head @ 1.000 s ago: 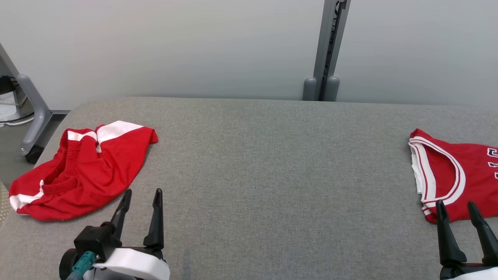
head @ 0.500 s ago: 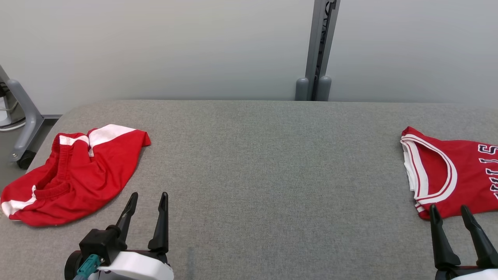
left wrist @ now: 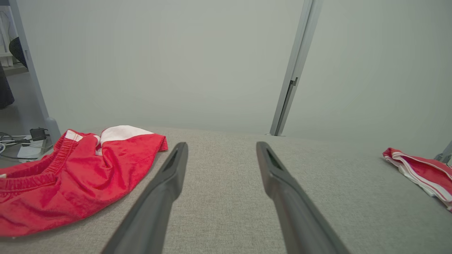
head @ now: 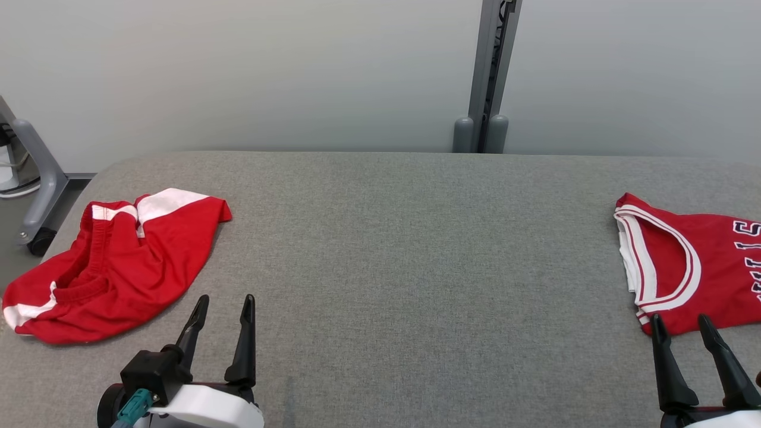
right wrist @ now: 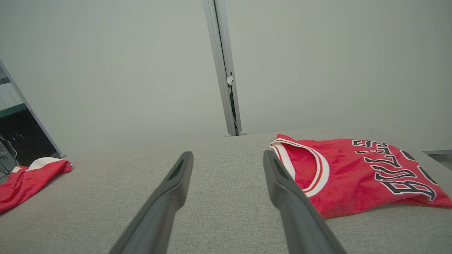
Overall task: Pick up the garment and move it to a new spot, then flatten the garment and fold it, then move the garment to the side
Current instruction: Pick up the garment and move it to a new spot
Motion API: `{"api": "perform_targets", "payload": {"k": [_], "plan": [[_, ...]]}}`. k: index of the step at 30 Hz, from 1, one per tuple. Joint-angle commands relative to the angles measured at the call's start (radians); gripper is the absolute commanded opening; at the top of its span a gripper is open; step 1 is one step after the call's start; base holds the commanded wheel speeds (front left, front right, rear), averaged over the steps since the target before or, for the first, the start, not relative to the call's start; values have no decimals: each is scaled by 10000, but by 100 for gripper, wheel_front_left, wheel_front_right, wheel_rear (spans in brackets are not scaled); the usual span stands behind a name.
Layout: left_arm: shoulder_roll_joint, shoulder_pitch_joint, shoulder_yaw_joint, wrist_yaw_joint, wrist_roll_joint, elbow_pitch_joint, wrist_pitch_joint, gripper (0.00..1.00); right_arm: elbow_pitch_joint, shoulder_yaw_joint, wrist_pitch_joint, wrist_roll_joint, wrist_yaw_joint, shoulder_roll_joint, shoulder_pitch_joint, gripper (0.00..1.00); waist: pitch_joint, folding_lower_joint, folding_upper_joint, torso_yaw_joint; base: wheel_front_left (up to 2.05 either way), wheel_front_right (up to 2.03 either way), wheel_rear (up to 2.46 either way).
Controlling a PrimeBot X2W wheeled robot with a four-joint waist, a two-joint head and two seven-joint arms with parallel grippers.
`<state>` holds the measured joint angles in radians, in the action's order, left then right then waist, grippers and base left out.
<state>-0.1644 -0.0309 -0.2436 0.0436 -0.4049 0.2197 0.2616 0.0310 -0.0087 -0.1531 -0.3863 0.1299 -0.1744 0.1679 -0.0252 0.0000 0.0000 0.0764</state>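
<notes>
Crumpled red shorts (head: 113, 267) with white side panels lie at the left end of the grey padded table (head: 404, 249). They also appear in the left wrist view as the shorts (left wrist: 70, 176). A red jersey (head: 684, 261) with white trim and black lettering lies flat at the right end, again as the jersey (right wrist: 356, 173). My left gripper (head: 226, 300) stands open just right of the shorts' near edge, apart from them, its fingers (left wrist: 166, 183) empty. My right gripper (head: 680, 320) is open at the jersey's near corner, holding nothing, with a bare gap in the right wrist view (right wrist: 227, 154).
A grey post (head: 487, 77) rises behind the table's far edge against a pale wall. A grey stand leg with a caster (head: 35, 208) and cables sit on the floor beyond the table's left end. Bare table stretches between the two garments.
The whole head picture has shifted slightly, so the camera moved. Both garments lie as before and both grippers stay open in the same places.
</notes>
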Motion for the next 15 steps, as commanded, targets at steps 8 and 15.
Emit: {"api": "perform_targets", "payload": {"k": [8,15], "plan": [[86,-153,141,-153,165,110,45,100,52,40,84,61,19,-54,-91,100,23,0,0,148,0,0,0],[90,-221,228,-96,218,213,44,100,93,162,102,48,19,-40,-106,100,34,0,0,776,0,0,0]]}}
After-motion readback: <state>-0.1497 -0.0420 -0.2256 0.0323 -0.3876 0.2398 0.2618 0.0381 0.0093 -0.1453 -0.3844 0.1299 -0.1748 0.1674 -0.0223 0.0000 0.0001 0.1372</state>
